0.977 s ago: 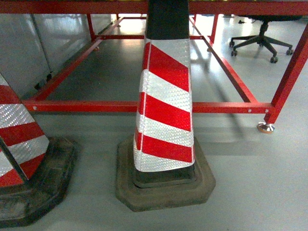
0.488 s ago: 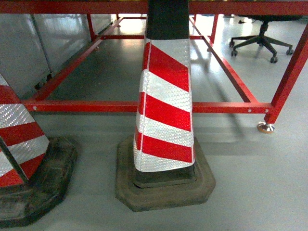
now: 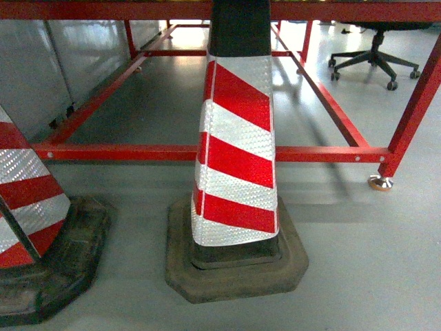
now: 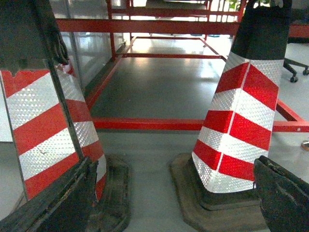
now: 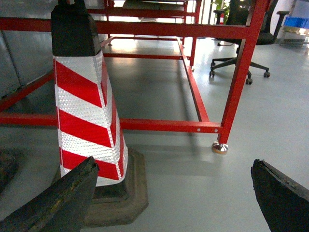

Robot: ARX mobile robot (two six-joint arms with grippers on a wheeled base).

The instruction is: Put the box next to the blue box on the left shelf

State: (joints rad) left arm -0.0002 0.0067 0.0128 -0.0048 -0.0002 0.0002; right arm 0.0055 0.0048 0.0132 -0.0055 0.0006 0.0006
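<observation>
Racking (image 3: pixel 207 152) of red steel fills the head view, its top cut off, with the grey floor (image 3: pixel 372 262) under it. Two striped cones (image 3: pixel 236 152) stand before it, the left one cropped. Both pincers (image 4: pixel 174 203) (image 5: pixel 174 198) gape wide, holding nothing. No box shows anywhere.

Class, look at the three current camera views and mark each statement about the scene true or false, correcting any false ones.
1. Two striped cones stand on the floor. True: the middle cone and the left cone.
2. The cones are blue and yellow. False: they are red and white.
3. The blue crate is held in a gripper. False: no crate is in view, and both grippers are open with nothing between the fingers.
4. The red frame stands behind the cones. True.
5. An office chair is in the background. True.
</observation>
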